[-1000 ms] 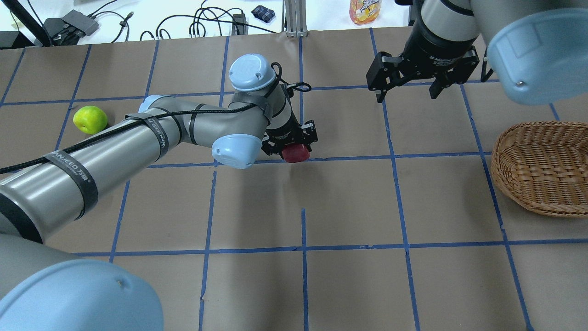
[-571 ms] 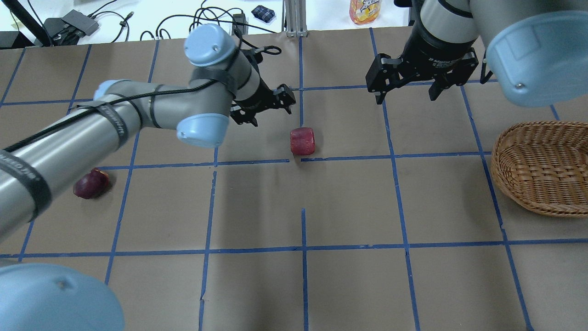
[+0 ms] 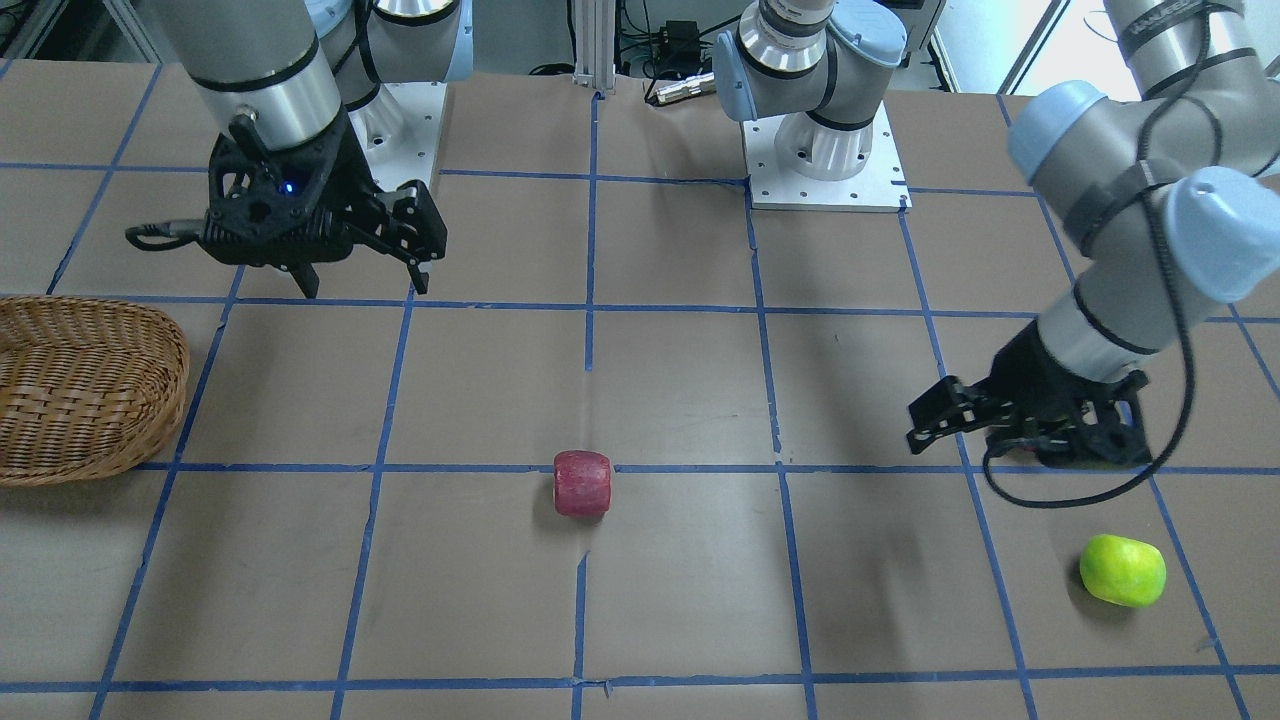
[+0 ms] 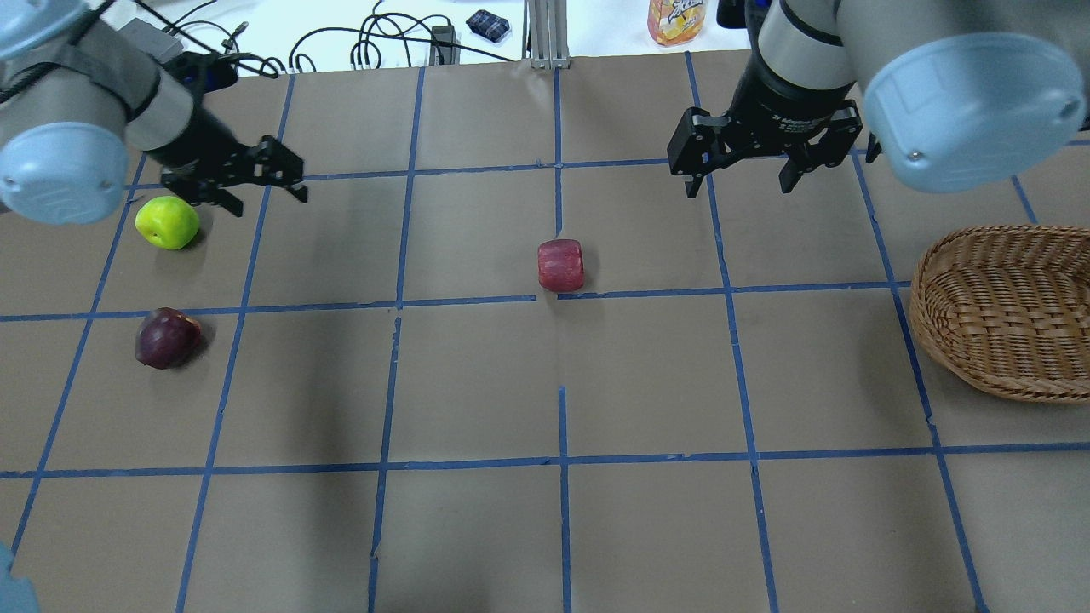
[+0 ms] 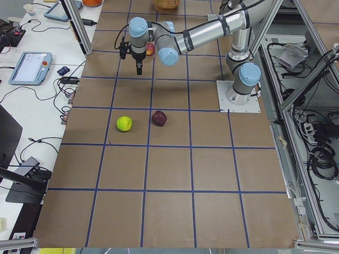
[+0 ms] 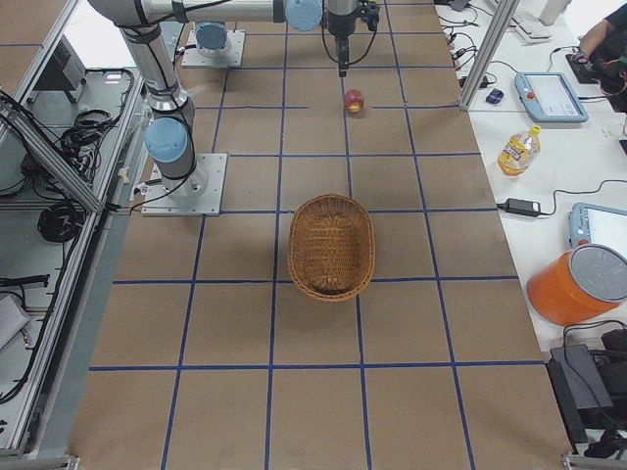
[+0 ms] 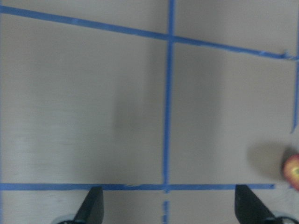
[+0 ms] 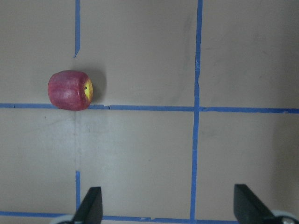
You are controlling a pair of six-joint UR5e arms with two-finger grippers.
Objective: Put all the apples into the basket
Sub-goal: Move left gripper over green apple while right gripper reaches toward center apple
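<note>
The red apple (image 4: 560, 265) lies on its side mid-table, also in the front view (image 3: 582, 483) and the right wrist view (image 8: 70, 90). The green apple (image 4: 168, 223) and the maroon apple (image 4: 168, 338) lie at the far left. In the front view the green apple (image 3: 1122, 570) shows, while the maroon one is hidden behind the left gripper. My left gripper (image 4: 266, 197) hangs open and empty just right of the green apple. My right gripper (image 4: 737, 189) hangs open and empty, beyond and to the right of the red apple. The wicker basket (image 4: 1005, 311) is empty at the right edge.
The brown table top (image 4: 562, 511) carries a blue tape grid. Beyond its far edge are cables (image 4: 375, 42), a small dark pouch (image 4: 488, 24) and a juice bottle (image 4: 677, 19). The left wrist view shows blurred table and a reddish apple edge (image 7: 293, 170).
My left gripper let go of the red apple, opened, and swung far left to beside the green apple. The red apple stays where it was left. My right gripper shifted slightly left.
</note>
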